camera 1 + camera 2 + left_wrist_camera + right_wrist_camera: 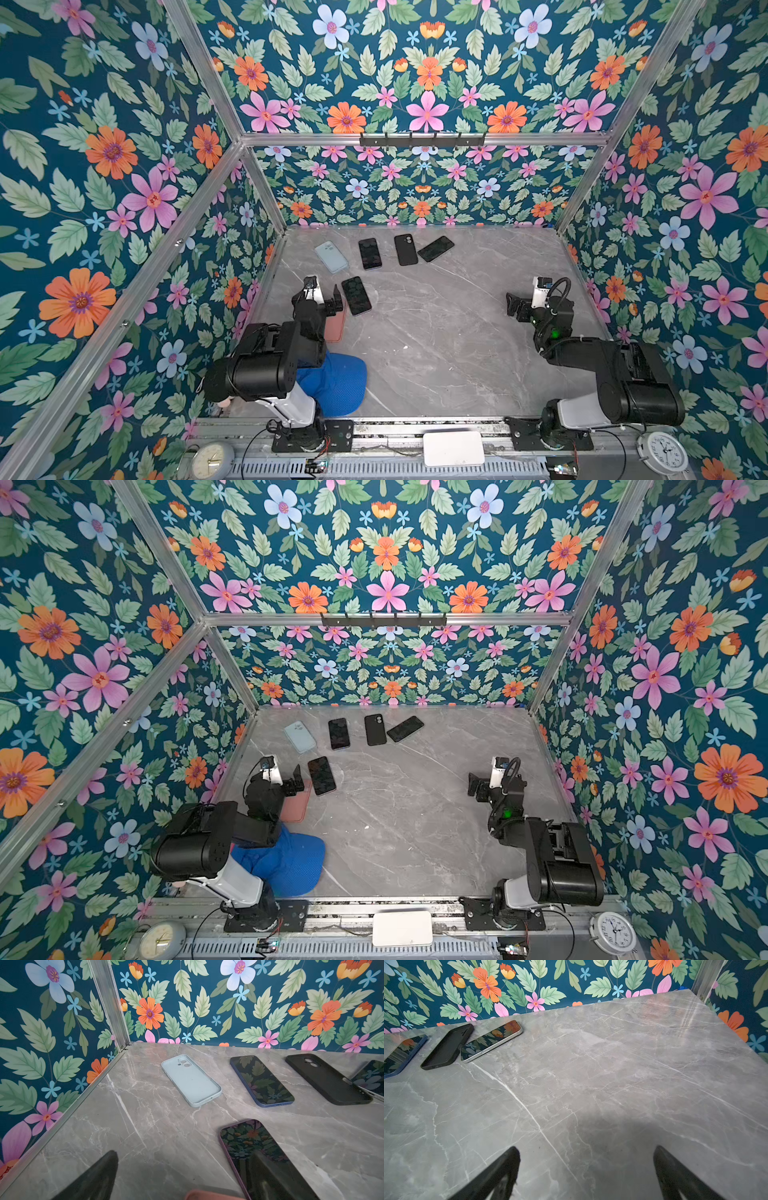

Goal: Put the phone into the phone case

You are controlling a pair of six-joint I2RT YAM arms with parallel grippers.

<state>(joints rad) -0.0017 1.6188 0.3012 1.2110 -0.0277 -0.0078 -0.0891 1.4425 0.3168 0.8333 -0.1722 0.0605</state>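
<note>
Three phones lie screen-up on the grey marble table (457,332): a purple-edged phone (356,295) (245,1142), a blue-edged phone (370,253) (261,1080) and a silver-edged phone (435,249) (492,1040). Three phone cases lie there too: a light blue case (331,257) (191,1080), hollow side up, a black case (405,249) (448,1047), and a salmon case (336,326) (207,1195) partly hidden under my left arm. My left gripper (330,301) (185,1155) hangs open above the salmon case, beside the purple-edged phone. My right gripper (515,305) (586,1150) is open over bare table at the right.
A blue cap (338,384) lies at the front left, partly under the left arm. Flowered walls with aluminium posts close in the table on three sides. A white box (453,449) and two clocks (663,453) sit on the front rail.
</note>
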